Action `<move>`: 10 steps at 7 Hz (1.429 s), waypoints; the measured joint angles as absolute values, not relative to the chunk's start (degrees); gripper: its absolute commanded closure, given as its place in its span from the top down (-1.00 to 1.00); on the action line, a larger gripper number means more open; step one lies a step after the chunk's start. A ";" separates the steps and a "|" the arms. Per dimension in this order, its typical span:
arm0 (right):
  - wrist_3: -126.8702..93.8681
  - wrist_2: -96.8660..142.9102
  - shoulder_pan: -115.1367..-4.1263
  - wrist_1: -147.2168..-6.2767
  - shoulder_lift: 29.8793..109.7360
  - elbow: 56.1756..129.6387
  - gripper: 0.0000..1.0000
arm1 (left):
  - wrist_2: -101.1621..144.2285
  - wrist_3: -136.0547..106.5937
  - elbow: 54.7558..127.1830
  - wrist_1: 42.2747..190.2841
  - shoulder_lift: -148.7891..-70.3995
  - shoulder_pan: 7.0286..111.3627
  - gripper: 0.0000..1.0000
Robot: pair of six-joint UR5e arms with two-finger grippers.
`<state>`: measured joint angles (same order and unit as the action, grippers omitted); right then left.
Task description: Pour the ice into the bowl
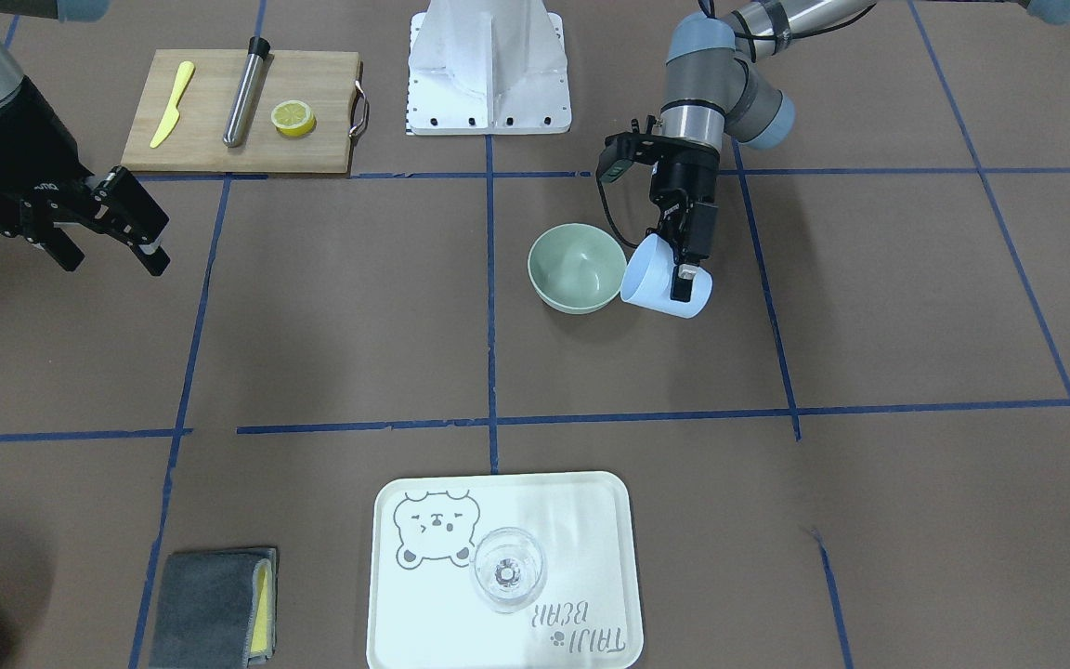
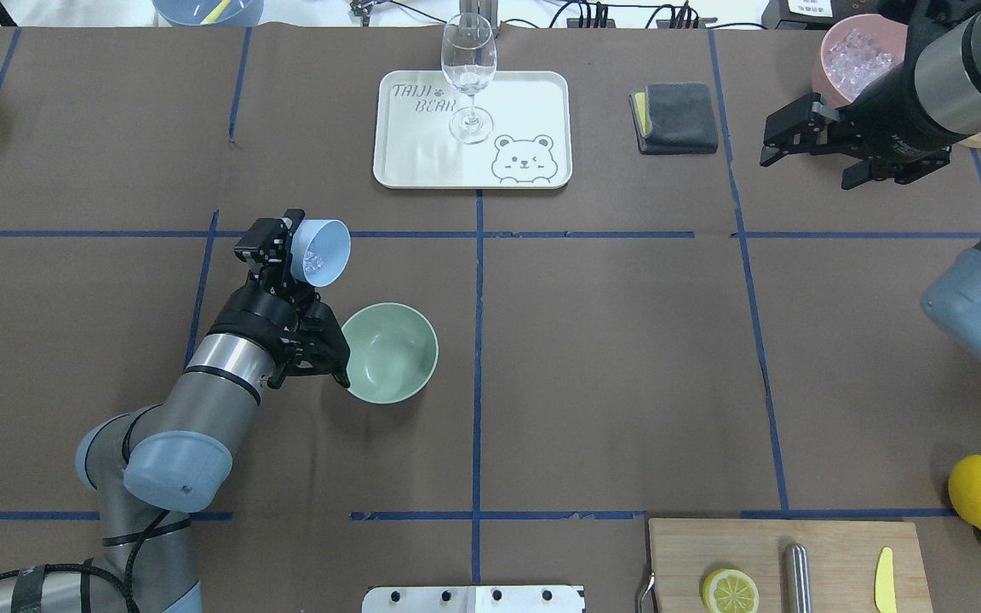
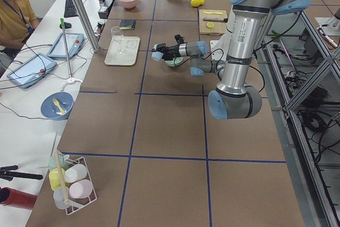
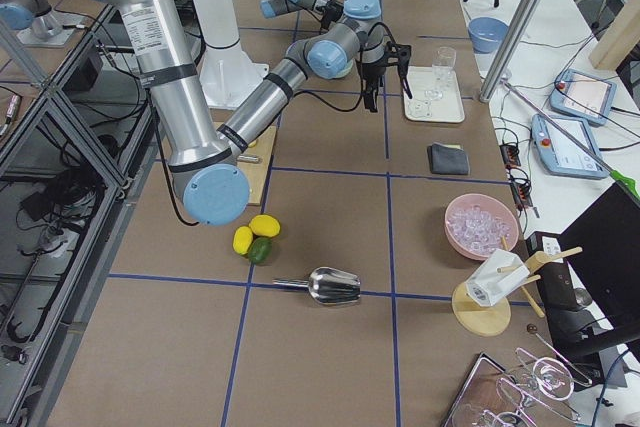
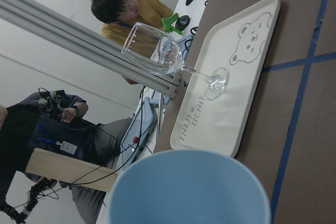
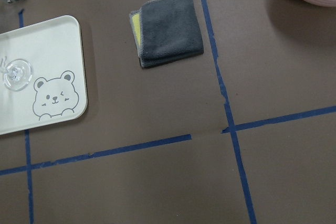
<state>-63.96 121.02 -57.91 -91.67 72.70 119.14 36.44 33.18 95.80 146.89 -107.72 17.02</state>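
Note:
The pale green bowl stands near the table's middle, and I see nothing inside it. My left gripper is shut on a light blue cup. The cup is tipped onto its side just beside the bowl, its mouth close to the bowl's rim. Small clear pieces of ice sit inside the cup. The cup's rim fills the bottom of the left wrist view. My right gripper hangs open, holding nothing, far off near the pink container.
A white bear tray with a wine glass lies beyond the bowl. A grey cloth and a pink container of whitish pieces are at the far right. A cutting board with a lemon half is near the robot.

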 measured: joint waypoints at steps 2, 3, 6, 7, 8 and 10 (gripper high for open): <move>-65.38 121.00 -57.92 -91.61 73.41 119.14 1.00 | 32.94 46.41 95.73 146.78 -107.58 15.68 -1.00; -66.13 121.02 -57.92 -91.59 73.74 119.21 1.00 | 30.79 48.87 95.58 146.71 -107.53 13.37 -1.00; -66.83 121.23 -57.91 -91.51 74.39 119.40 1.00 | 23.75 60.28 95.75 146.50 -107.64 8.88 -1.00; -66.87 121.32 -57.89 -91.50 74.45 119.54 1.00 | 23.14 65.39 95.59 146.48 -107.94 8.39 -1.00; -66.86 121.36 -57.88 -91.50 74.52 119.54 1.00 | 22.94 69.51 95.46 146.49 -108.10 8.14 -1.00; -66.82 121.34 -57.85 -91.49 74.60 119.42 1.00 | 22.45 75.59 95.27 146.59 -108.18 7.99 -1.00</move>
